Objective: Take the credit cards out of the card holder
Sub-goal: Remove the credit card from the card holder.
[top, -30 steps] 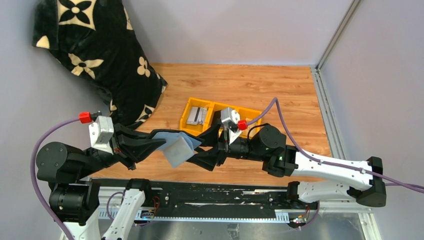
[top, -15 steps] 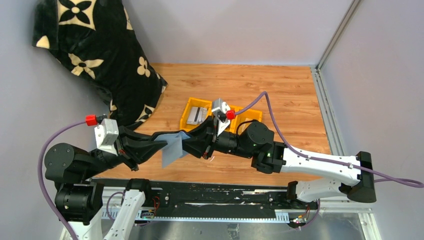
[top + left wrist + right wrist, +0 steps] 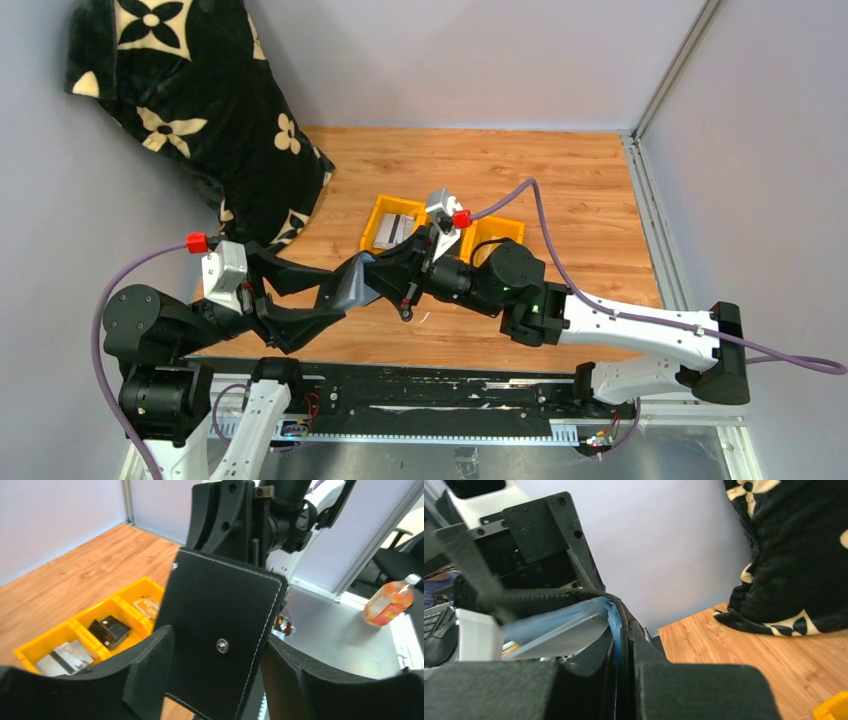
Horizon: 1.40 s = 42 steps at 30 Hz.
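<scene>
The card holder (image 3: pixel 352 288) hangs in the air between the two arms, above the table's near part. In the left wrist view its black outside (image 3: pixel 220 610) with a metal stud faces the camera. My right gripper (image 3: pixel 385 278) is shut on one edge of it; its pale blue inside (image 3: pixel 559 625) shows beside the right gripper (image 3: pixel 624 680). My left gripper (image 3: pixel 220 680) is open, its fingers (image 3: pixel 150 672) standing either side of the holder. Credit cards lie in the yellow tray (image 3: pixel 131 594): silvery-grey ones (image 3: pixel 65 657), black ones (image 3: pixel 110 630), tan ones (image 3: pixel 145 606).
The yellow tray (image 3: pixel 372 232) sits mid-table behind the grippers. A black blanket with cream flowers (image 3: pixel 190 100) is heaped at the back left. Grey walls close the back and the sides. An orange bottle (image 3: pixel 387 605) stands off the table.
The left gripper has opened and let go of the holder. The right gripper has moved left and shut on it. The holder, spread open earlier, now hangs more folded.
</scene>
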{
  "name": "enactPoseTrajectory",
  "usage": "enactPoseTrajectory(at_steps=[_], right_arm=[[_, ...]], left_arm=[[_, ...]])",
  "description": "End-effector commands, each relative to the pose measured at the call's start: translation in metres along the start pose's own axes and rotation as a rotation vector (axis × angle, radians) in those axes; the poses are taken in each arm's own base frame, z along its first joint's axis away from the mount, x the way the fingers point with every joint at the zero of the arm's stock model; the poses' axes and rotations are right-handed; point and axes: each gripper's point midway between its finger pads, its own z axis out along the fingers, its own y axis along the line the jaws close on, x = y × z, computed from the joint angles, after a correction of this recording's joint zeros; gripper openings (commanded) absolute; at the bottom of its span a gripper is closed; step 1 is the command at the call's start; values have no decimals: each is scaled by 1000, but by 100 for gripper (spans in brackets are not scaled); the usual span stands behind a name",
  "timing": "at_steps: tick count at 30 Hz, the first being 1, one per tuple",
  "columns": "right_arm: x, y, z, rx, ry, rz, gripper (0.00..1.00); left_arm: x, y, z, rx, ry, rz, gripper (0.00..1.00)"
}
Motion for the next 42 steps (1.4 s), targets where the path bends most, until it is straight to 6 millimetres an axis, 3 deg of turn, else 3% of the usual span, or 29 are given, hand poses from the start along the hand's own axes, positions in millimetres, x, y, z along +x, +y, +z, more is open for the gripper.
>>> enactPoseTrajectory(at_steps=[1,5,10,19,23,29,38,42], right_arm=[[-22,-2,9,68,-48,31,0],[-22,-8,9,118,-38,23,0],[-20,-7,11,138,-14,15,0],[-13,-5,23,201,47,-8,0],[-13,-4,21,199,52,-21,0],[-16,-2,11,169,25,-41,0],[-11,-1,2,149,40,-66,0],[-10,17,-7,32,41,-94,0]], left_arm=[[8,-14,-4,55,18,21,70],[10,-4,-6,-15,7,101,73],[5,29,-13,-209,-29,222,62],[0,47,-21,-318,-34,344,59],[-7,55,-26,-373,-39,388,49],[-16,49,-28,-380,-59,415,32],[-18,28,-23,-284,-68,386,19],[-21,22,-22,-263,-73,358,12]])
